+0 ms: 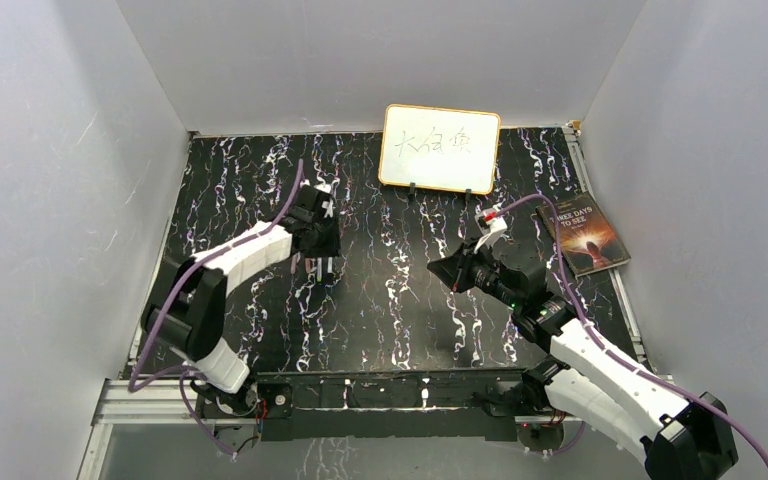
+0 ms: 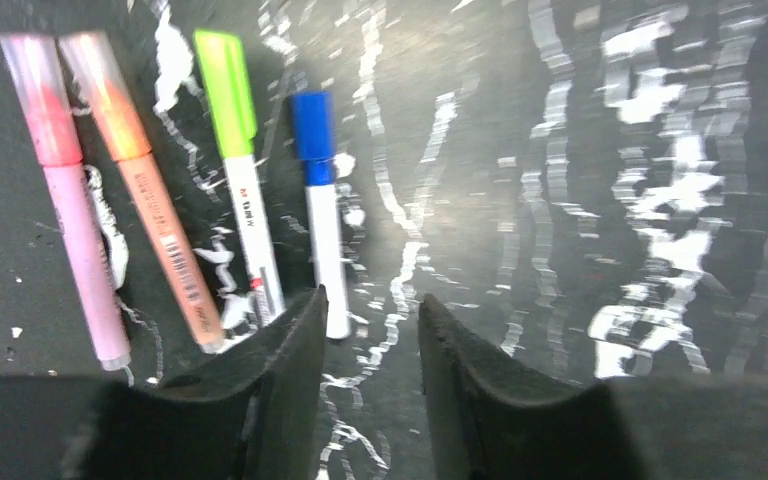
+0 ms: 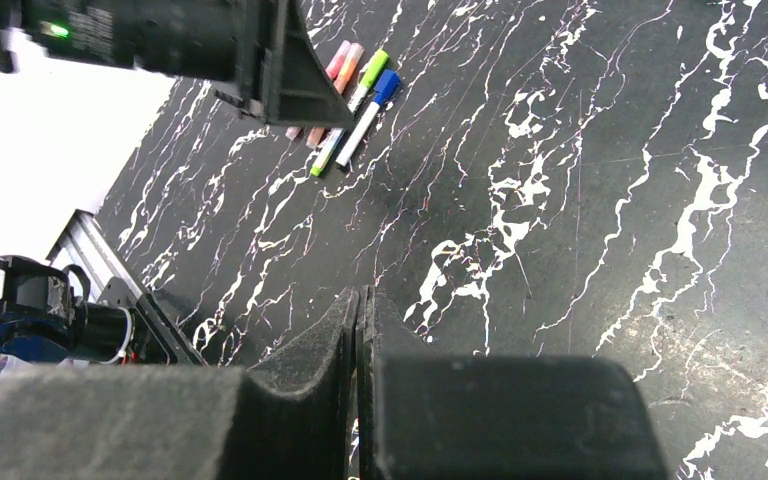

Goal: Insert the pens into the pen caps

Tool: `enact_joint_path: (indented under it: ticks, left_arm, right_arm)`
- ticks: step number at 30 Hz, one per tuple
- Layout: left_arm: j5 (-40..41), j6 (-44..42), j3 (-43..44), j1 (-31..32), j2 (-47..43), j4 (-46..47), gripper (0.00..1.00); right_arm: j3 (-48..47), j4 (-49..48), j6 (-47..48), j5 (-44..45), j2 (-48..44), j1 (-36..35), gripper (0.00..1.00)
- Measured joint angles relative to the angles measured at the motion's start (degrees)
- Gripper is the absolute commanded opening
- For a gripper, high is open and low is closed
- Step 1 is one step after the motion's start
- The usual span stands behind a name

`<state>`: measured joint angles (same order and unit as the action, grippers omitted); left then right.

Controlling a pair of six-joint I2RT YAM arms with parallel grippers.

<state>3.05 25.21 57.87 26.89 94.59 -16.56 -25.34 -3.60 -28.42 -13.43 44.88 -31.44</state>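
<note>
Black fingers (image 2: 290,380) of the left gripper (image 2: 370,305) fill the bottom of the left wrist view. They stand parted, with bare surface showing in the gap and nothing held. Largest item is the black, white-veined table (image 1: 400,300), with the left gripper low over its left-centre part. Whiteboard (image 1: 440,148): propped upright at the far edge, beyond the left gripper and to its right, with handwriting on it. Book (image 1: 588,235): flat on the table, well apart from the left gripper, far to its right. Right gripper (image 3: 357,300): well to the right of the left gripper, held above the table, jaws pressed together on nothing. Four pens (image 3: 355,100) lie flat in a near-parallel row just beyond the left gripper's fingertips, offset to the left of the gap in the wrist view; none lies between the jaws. Blue-capped pen (image 2: 322,230): nearest, its bare end just beside the tip of the finger on the left of that view. Green-capped pen (image 2: 250,210): next over, its bare end meeting that fingertip's edge; contact cannot be told. Orange pen (image 2: 165,240) and pink pen (image 2: 85,250): farther left, side by side. Each pen has its cap on, at the end away from the left gripper: blue cap (image 2: 312,125), green cap (image 2: 226,90), orange cap (image 2: 100,95), pink cap (image 2: 38,100).
</note>
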Motion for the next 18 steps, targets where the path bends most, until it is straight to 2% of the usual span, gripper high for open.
enact_joint_path:
  ticks: [4, 7, 8, 12, 18]
  left_arm:
    - [-3.8, -1.5, -0.1, 1.4, -8.9, 3.9, 0.64]
    - [-6.4, -1.8, -0.1, 2.4, -16.2, 7.7, 0.91]
    - [-7.4, -1.8, -0.1, 2.6, -18.6, 9.3, 0.96]
    - [-9.3, -0.1, -1.7, 2.8, -26.0, 15.8, 0.98]
    - [-10.8, 1.8, -6.3, 2.8, -31.3, 20.8, 0.98]
  right_arm:
    - [0.0, 0.0, -0.1, 0.0, 0.3, 0.0, 0.00]
    - [0.0, -0.1, -0.2, -0.2, 0.6, 0.0, 0.00]
    - [0.1, -0.1, -0.2, -0.2, 0.6, 0.0, 0.00]
    - [0.8, -0.9, -0.2, -0.2, 0.6, 0.0, 0.00]
    - [1.0, -0.9, -0.4, -0.1, 1.2, 0.0, 0.00]
